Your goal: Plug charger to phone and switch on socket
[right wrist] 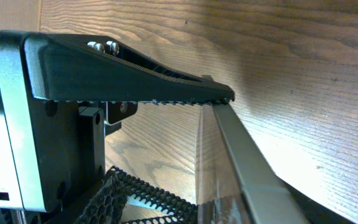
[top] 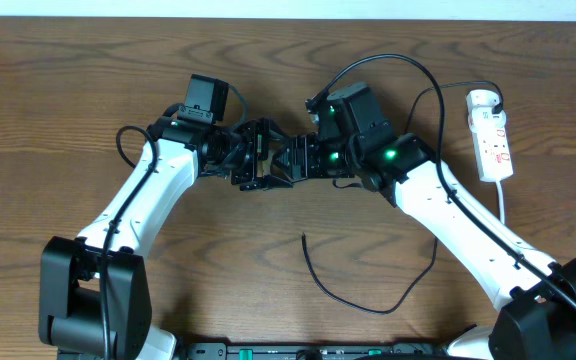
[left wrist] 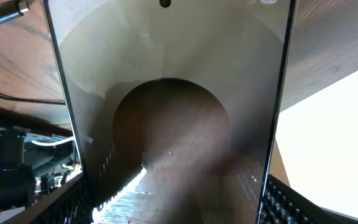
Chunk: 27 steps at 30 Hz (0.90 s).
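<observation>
**Phone held off the table between both arms; cable tip lying loose**

We note the left gripper (top: 251,160) clamped on the phone (left wrist: 179,124); its ribbed fingers (left wrist: 278,202) press both long edges, glass face toward the left wrist camera. The right gripper (top: 303,160) meets it at mid-table; its upper finger (right wrist: 135,74) touches the phone's thin edge, jaws well apart; we cannot tell whether it grips. From overhead the phone is hidden between the two grippers.

Risks, as we judge them:
- two arms on one rigid slab; any mismatch in pull could twist or pop the phone free; smooth glass and metal edges, likely slippery;
- the charger (top: 368,308) loops on the table (top: 68,80) beneath the right arm, plug tip (top: 303,238) just below the grippers and apart from the phone; no gripper is clearly free to fetch it;
- the thin cable runs past the right forearm toward the socket (top: 492,135); a sweep of that arm could snag it and drag the strip.

Room: bare wood lies wide to the left and far side; the socket sits near the right; the near side is taken up by the cable loop.
</observation>
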Motion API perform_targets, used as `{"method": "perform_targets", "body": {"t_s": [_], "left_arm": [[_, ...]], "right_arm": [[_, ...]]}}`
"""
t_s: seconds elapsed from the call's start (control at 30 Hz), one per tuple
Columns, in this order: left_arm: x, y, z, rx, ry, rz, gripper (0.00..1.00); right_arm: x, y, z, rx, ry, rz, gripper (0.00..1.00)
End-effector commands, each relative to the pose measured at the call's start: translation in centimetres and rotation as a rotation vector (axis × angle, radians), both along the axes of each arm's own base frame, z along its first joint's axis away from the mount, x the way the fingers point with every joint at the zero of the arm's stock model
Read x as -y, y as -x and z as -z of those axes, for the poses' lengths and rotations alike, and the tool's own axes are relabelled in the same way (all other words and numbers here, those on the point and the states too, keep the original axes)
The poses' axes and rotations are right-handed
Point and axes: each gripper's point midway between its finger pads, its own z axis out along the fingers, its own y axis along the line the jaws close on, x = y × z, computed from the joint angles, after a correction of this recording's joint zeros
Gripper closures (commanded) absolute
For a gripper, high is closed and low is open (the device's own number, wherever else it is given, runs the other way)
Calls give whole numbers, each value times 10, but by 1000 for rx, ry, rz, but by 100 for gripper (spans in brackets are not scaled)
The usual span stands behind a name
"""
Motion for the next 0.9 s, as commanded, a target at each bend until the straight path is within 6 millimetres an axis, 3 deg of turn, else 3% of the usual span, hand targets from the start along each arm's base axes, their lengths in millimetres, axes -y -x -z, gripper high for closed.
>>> {"method": "perform_targets", "body": {"t_s": [0.0, 0.27, 0.53, 0.87], "left_arm": [[8, 6, -19, 13, 73, 32, 93], [8, 6, -19, 14, 73, 32, 93], [7, 6, -19, 15, 69, 30, 93], [3, 1, -13, 32, 24, 13, 93]], "right_arm": [[-1, 4, 5, -26, 7, 17, 39], [-1, 3, 5, -22, 4, 17, 40], [-1, 3, 5, -22, 4, 17, 52], [0, 5, 6, -30, 10, 16, 52]]}}
